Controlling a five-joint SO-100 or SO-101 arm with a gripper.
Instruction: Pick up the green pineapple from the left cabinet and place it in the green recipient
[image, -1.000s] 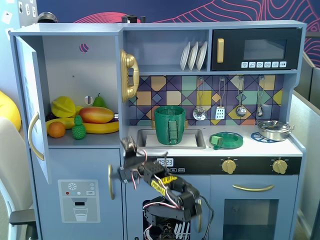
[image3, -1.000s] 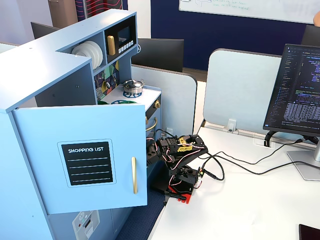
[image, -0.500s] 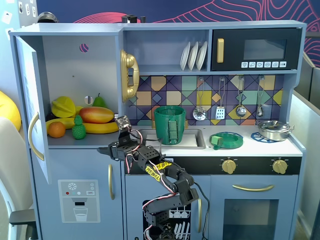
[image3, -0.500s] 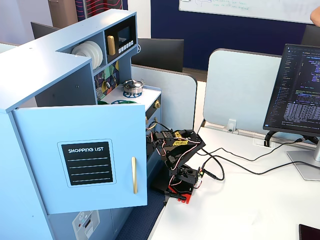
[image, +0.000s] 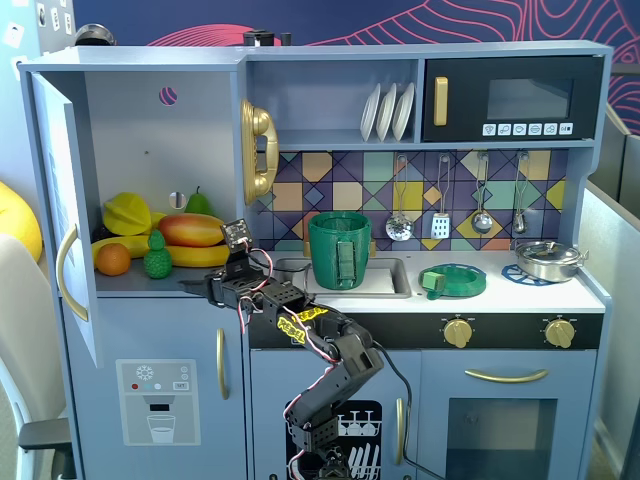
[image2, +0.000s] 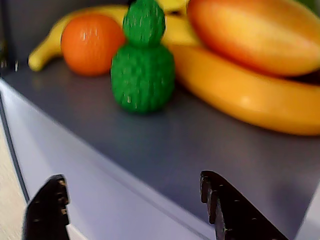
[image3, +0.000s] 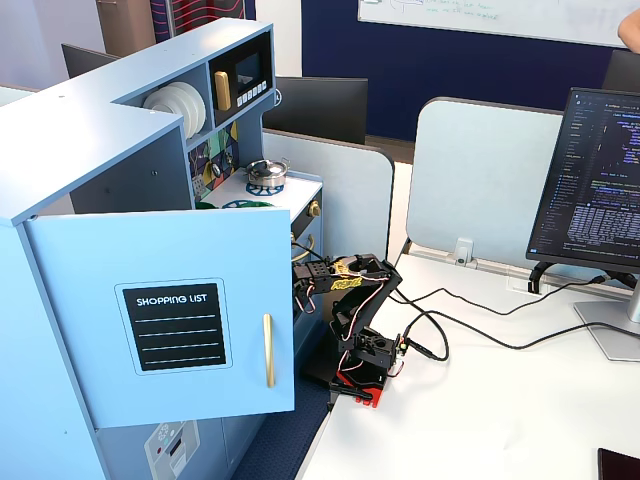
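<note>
The gripper (image2: 135, 210) is partly open and empty: in the wrist view its two dark fingertips (image2: 47, 207) stand at the bottom edge of the frame, well apart, with nothing between them. In a fixed view the gripper (image: 200, 288) is at the front edge of the shelf of the left cabinet (image: 150, 120), in the middle left of the frame.

The task looks to be in its first part. The green pineapple (image2: 142, 62) is not yet grasped; it stands upright on the grey shelf, in the upper middle of the wrist view, ahead of the fingertips and apart from them. What remains, in my judgement, is to reach in, close on it, lift it out and carry it to the green recipient (image: 340, 250), which stands in the sink at the centre of that fixed view.

The pineapple is all green and bumpy, with a round body and a smaller rounded crown. An orange (image2: 90, 45) is just beside it on its left, and a banana (image2: 240, 95) lies close behind on its right.
</note>
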